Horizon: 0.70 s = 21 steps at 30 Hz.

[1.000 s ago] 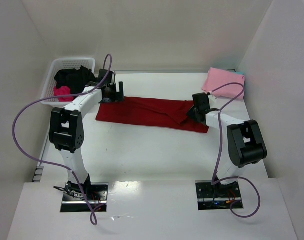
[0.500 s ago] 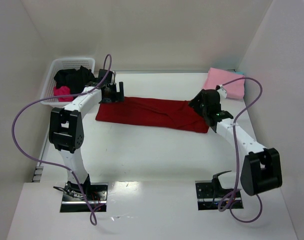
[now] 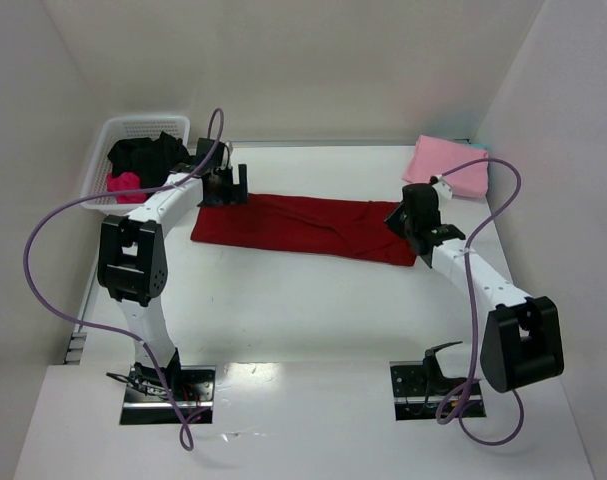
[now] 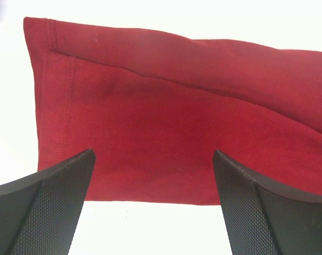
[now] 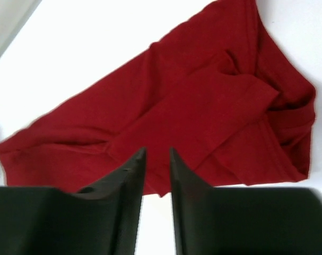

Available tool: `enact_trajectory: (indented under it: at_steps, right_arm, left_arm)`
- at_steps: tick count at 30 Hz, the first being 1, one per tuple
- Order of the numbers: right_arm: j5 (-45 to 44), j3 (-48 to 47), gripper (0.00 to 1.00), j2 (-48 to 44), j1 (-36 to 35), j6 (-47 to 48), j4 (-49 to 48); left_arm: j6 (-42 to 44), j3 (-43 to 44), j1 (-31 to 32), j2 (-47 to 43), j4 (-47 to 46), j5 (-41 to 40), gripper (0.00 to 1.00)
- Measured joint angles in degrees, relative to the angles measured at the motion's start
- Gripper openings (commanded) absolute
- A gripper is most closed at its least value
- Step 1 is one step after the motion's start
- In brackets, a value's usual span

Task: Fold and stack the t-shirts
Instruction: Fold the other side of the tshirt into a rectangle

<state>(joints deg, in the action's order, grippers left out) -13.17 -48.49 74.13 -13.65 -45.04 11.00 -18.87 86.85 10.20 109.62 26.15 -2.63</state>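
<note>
The dark red t-shirt (image 3: 303, 224) lies folded into a long strip across the middle of the table. It also shows in the left wrist view (image 4: 176, 106) and the right wrist view (image 5: 203, 106). My left gripper (image 3: 231, 184) is open and empty just above the shirt's left end, its jaws wide apart (image 4: 153, 154). My right gripper (image 3: 403, 220) hovers over the shirt's bunched right end, its jaws almost together with nothing between them (image 5: 157, 150). The light pink t-shirt (image 3: 448, 166) lies folded square at the back right.
A white basket (image 3: 103, 150) at the back left holds a black t-shirt (image 3: 148, 153) and a magenta one (image 3: 123, 184). White walls enclose the table on three sides. Purple cables loop off both arms.
My right arm has swung its elbow out toward the near right, and its gripper has shifted a little right over the shirt's right end. The left arm and the shirt have not moved.
</note>
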Motion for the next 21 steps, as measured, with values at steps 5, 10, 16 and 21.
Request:
enact_trajectory:
  at_steps: [5,10,16,21]
  right_arm:
    - [-0.42,-0.07,0.02,3.17,0.0,0.68,0.22]
    - [0.09,-4.17,0.0,12.87,0.0,1.64,2.21]
    - [0.55,-10.95,0.0,22.88,0.0,2.71,2.78]
    - [0.24,-13.22,0.0,26.51,0.0,3.02,2.99]
  left_arm:
    - [2.58,0.7,0.0,0.04,0.76,0.39,0.99]
    - [7.06,2.78,0.7,0.35,1.27,1.09,0.99]
    - [11.23,3.69,3.41,3.23,2.1,-0.11,0.99]
    - [14.38,3.69,4.52,4.96,3.5,-0.66,0.99]
